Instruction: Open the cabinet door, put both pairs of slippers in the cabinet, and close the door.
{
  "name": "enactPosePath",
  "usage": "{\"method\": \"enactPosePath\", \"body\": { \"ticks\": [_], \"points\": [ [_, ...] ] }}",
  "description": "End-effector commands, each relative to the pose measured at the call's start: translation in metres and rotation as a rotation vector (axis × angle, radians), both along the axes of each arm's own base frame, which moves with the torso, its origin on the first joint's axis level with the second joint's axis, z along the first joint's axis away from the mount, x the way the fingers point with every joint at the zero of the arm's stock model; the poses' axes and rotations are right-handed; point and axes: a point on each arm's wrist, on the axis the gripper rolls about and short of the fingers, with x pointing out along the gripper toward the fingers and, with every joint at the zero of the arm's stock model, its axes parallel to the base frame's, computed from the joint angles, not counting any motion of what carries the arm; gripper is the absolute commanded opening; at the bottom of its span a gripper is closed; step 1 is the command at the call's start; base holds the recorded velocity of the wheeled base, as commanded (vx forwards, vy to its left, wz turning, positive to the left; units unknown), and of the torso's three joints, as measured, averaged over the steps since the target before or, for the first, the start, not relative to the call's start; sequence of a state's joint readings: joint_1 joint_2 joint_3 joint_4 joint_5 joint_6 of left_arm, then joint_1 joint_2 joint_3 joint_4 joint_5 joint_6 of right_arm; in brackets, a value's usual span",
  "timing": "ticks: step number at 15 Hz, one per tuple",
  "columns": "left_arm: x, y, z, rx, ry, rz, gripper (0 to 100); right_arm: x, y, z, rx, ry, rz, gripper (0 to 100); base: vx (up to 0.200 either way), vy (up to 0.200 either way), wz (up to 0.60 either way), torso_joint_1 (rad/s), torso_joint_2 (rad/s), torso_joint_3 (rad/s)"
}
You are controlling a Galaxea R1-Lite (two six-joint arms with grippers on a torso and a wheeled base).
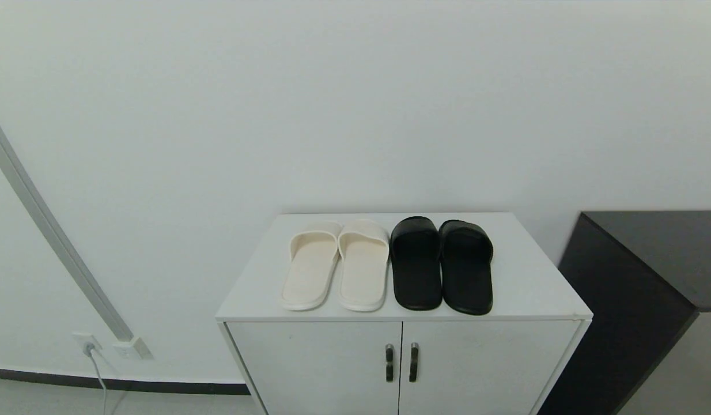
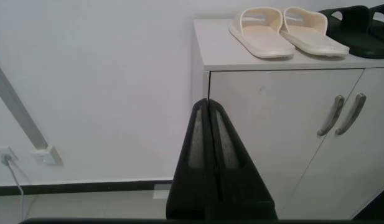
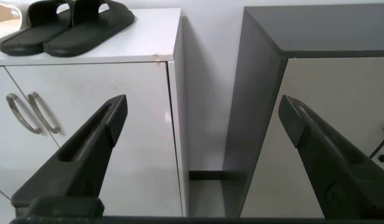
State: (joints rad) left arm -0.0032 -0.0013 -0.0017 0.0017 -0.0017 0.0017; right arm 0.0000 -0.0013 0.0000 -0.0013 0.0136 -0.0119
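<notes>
Slippers (image 1: 416, 271) lie on top of the cabinet (image 1: 540, 288), four in all: a white pair (image 1: 335, 268) towards my left and a black pair (image 1: 442, 265) towards my right. They lie side by side, touching or nearly so, toes to the wall and heels to the front edge. They look like moulded foam slides, so I judge them light, a little springy and not fragile. The smooth soles may skid on the top if nudged. The strap over the toes is the obvious hold: pinch its arch, or clamp the two inner edges of a pair together to carry both at once. The cabinet has two doors (image 1: 315, 369), both shut, and two slim upright bar handles (image 1: 389, 362) that sit close together at the centre seam. The handles look rigid and stand off the door enough to hook a finger behind. The left end effector (image 2: 208, 102) hangs low beside the cabinet's left side, its fingers pressed together. The right end effector (image 3: 203, 106) is spread wide, low in front of the cabinet's right corner, by the gap to one dark cabinet (image 1: 649, 271).
</notes>
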Motion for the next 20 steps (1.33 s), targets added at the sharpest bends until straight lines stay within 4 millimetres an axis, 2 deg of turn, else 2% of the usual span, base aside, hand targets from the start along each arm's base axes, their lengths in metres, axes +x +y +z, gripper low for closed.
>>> {"method": "enactPosePath", "body": {
  "ticks": [1,8,9,10,11,12,14,15,17,20],
  "points": [
    [0.0,0.0,0.0,0.0,0.001,0.0,0,0.0,0.0,0.0,0.0,0.001,0.0,100,0.0,0.0,0.0,0.0,0.0,0.0],
    [0.0,0.0,0.0,-0.002,0.001,0.0,0,0.0,0.0,0.0,0.0,-0.001,0.0,100,0.0,0.0,0.0,0.0,0.0,0.0],
    [0.0,0.0,0.0,-0.002,0.001,0.0,0,-0.003,0.0,0.017,-0.025,-0.056,-0.005,100,0.0,0.0,0.0,0.0,0.0,0.0],
    [0.0,0.0,0.0,-0.002,0.001,0.0,0,-0.012,-0.001,0.084,0.07,-0.153,0.018,100,0.0,0.0,0.0,0.0,0.0,0.0],
    [0.0,0.0,0.0,0.0,0.001,0.0,0,-0.012,-0.001,0.104,0.119,-0.084,0.038,100,0.0,0.0,0.0,0.0,0.0,0.0],
    [0.0,0.0,0.0,0.004,0.001,0.0,0,-0.003,0.001,0.1,0.037,0.028,0.092,100,0.0,0.0,0.0,0.0,0.0,0.0],
    [0.0,0.0,0.0,-0.003,0.001,0.0,0,0.018,0.003,0.093,0.02,0.139,0.157,100,0.0,0.0,0.0,0.0,0.0,0.0],
    [0.0,0.0,0.0,-0.002,0.001,0.0,0,0.044,0.005,0.098,0.057,0.2,0.215,100,0.0,0.0,0.0,0.0,0.0,0.0],
    [0.0,0.0,0.0,-0.002,0.001,0.0,0,0.076,0.01,0.101,0.089,0.271,0.295,100,0.0,0.0,0.0,0.0,0.0,0.0],
    [0.0,0.0,0.0,0.0,0.001,0.0,0,0.11,0.028,0.101,0.068,0.295,0.36,100,0.0,0.0,0.0,0.0,0.0,0.0]
  ]
}}
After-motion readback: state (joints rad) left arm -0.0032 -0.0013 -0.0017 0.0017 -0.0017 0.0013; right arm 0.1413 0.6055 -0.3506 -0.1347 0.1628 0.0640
